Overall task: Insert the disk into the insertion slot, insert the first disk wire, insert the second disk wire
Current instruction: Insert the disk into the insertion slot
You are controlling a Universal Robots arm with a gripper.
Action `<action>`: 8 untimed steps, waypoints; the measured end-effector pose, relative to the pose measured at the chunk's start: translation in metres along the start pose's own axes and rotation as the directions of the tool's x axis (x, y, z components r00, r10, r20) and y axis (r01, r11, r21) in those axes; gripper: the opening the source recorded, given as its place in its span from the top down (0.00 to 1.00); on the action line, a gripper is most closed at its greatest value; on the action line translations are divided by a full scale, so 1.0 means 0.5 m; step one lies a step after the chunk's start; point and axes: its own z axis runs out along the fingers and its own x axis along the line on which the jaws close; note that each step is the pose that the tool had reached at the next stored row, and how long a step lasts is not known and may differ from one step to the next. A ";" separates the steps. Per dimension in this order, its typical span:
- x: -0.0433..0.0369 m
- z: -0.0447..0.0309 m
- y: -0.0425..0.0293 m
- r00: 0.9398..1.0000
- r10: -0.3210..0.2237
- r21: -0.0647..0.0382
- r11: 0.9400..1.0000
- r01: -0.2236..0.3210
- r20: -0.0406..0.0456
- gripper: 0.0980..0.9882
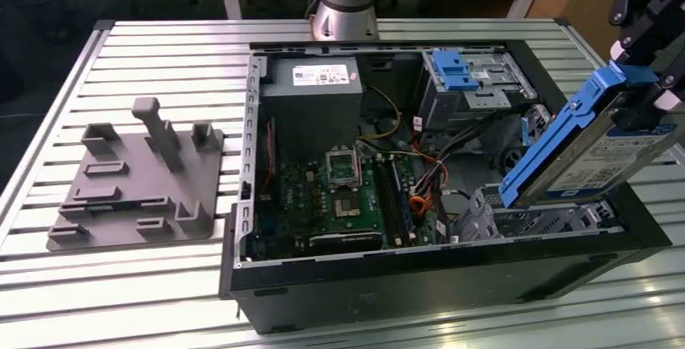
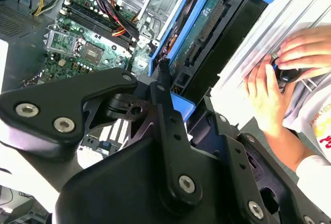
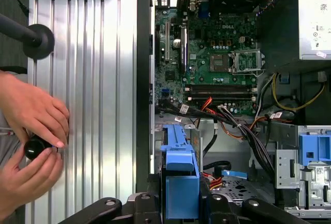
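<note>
Slatted aluminium table (image 1: 160, 285) carries the open black computer case (image 1: 428, 277), lying with its motherboard (image 1: 342, 196) face up so the bays can be reached from above, and a grey plastic fixture (image 1: 134, 188) sits well apart at nine o'clock in the exterior view. The disk (image 1: 583, 152), silver in its blue carrier, hangs tilted at three o'clock, its lower end just above the perforated insertion slot (image 1: 535, 219) at four o'clock, apparently angled to meet the bay. The gripper (image 1: 642, 92) has its jaws closed on the disk's upper end, leaving the lower edge free, while a person's hands (image 3: 31, 131) rest on the table beside the case.
</note>
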 end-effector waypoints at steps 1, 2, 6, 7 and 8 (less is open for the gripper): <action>0.000 0.000 0.000 1.000 0.000 0.000 1.000 0.000 0.000 0.70; 0.000 0.000 0.000 1.000 0.000 0.000 1.000 0.000 0.000 0.70; 0.001 0.000 0.000 1.000 -0.001 0.000 1.000 0.001 0.013 0.70; 0.002 0.000 0.000 1.000 -0.001 0.000 1.000 0.001 0.025 0.70; 0.002 0.000 0.000 0.999 -0.001 -0.001 1.000 0.001 0.037 0.70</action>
